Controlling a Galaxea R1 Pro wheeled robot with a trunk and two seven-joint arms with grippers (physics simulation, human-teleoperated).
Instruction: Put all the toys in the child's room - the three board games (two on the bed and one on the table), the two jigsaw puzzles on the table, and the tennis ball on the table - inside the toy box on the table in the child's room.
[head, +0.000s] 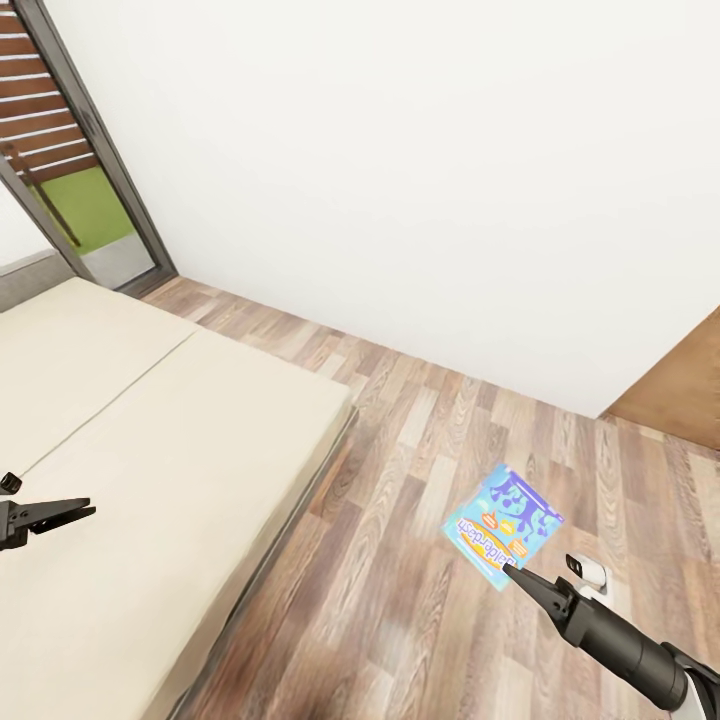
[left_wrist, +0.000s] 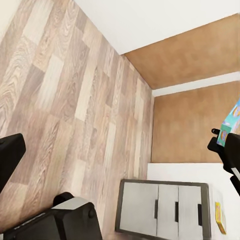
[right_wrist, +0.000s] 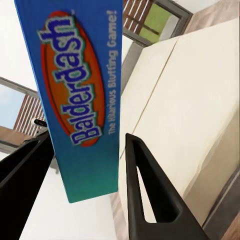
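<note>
A blue board game box (head: 505, 525) lettered Balderdash hangs over the wooden floor, right of the bed. My right gripper (head: 512, 570) is shut on its lower edge. In the right wrist view the box (right_wrist: 80, 90) stands on end between the two black fingers (right_wrist: 145, 195). My left gripper (head: 40, 512) hovers open over the bed's near left part with nothing in it. The left wrist view catches a sliver of the box (left_wrist: 234, 117) at its edge. The toy box, jigsaw puzzles and tennis ball are out of view.
A low cream bed (head: 150, 450) fills the left side, its edge running diagonally along the plank floor (head: 420, 430). A white wall stands behind, with a glazed door (head: 90, 200) at the far left. A unit with white cabinet fronts (left_wrist: 165, 210) carries a small yellow item (left_wrist: 220, 217).
</note>
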